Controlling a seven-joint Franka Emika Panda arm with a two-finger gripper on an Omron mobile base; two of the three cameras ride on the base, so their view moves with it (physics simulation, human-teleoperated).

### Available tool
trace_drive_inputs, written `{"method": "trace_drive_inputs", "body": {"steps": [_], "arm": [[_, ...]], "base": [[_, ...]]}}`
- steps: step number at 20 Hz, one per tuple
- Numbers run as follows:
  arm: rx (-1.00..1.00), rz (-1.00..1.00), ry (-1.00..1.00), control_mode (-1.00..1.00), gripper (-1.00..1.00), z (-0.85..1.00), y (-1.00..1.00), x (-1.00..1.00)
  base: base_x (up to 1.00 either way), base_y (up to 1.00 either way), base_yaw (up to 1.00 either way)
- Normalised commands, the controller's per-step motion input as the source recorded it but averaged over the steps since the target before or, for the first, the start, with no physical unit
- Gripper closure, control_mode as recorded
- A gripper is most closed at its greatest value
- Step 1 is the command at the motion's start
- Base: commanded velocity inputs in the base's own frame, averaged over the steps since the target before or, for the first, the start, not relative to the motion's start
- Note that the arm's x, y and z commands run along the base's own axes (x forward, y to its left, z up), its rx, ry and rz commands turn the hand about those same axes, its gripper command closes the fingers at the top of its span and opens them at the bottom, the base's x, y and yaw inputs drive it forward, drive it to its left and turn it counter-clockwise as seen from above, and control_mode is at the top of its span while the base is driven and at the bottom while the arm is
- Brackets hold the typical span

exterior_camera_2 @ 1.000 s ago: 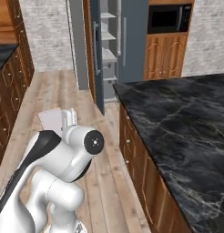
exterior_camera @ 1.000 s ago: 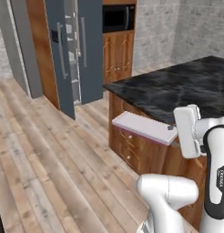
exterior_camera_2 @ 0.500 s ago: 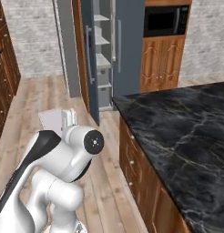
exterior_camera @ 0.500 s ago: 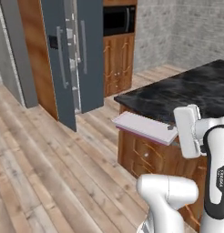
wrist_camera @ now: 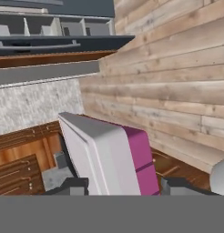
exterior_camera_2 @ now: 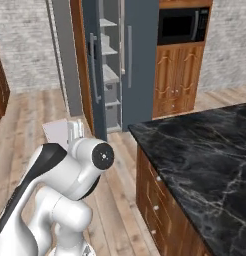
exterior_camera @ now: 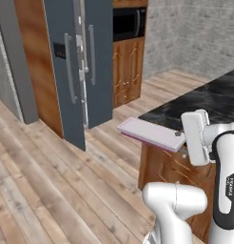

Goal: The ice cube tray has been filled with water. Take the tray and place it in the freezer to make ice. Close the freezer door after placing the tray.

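Note:
The ice cube tray (exterior_camera: 150,133) is a flat pale pink slab with a magenta edge, held level in the air beside the island's corner. My gripper (exterior_camera: 180,138) is shut on its near end. In the hand view the tray (wrist_camera: 109,152) juts out between the two fingertips (wrist_camera: 70,185). A corner of the tray (exterior_camera_2: 57,134) pokes out behind my arm. Ahead stands the dark slate freezer (exterior_camera: 102,57). The freezer door (exterior_camera: 66,76) with the black display stands open. Grey shelves and drawers (exterior_camera_2: 110,80) are visible in the gap.
A black marble island counter (exterior_camera_2: 205,150) with wooden drawers lies to my right. Brown wooden cabinets with a built-in microwave (exterior_camera_2: 182,25) stand right of the freezer. Plank floor (exterior_camera: 52,181) stretches between me and the freezer.
The whole scene has shifted and the freezer looms larger, so the base has driven closer. The tray stays in the gripper, in the same pose.

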Motion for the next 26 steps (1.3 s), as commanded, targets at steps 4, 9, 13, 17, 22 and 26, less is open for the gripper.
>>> {"method": "trace_drive_inputs", "body": {"steps": [4,9,13,17,22,26], "arm": [[0.0,0.0,0.0,1.0,1.0,0.0,0.0,0.0],[0.0,0.0,0.0,1.0,1.0,0.0,0.0,0.0],[0.0,0.0,0.0,1.0,1.0,0.0,0.0,0.0],[0.0,0.0,0.0,1.0,1.0,0.0,0.0,0.0],[0.0,0.0,0.0,1.0,1.0,0.0,0.0,0.0],[0.0,0.0,0.0,1.0,1.0,0.0,0.0,0.0]], "base": [[0.65,0.34,-0.15],[0.53,0.2,-0.16],[0.32,0.03,-0.18],[0.25,0.04,-0.19],[0.29,0.14,-0.22],[0.36,0.26,-0.26]]}}
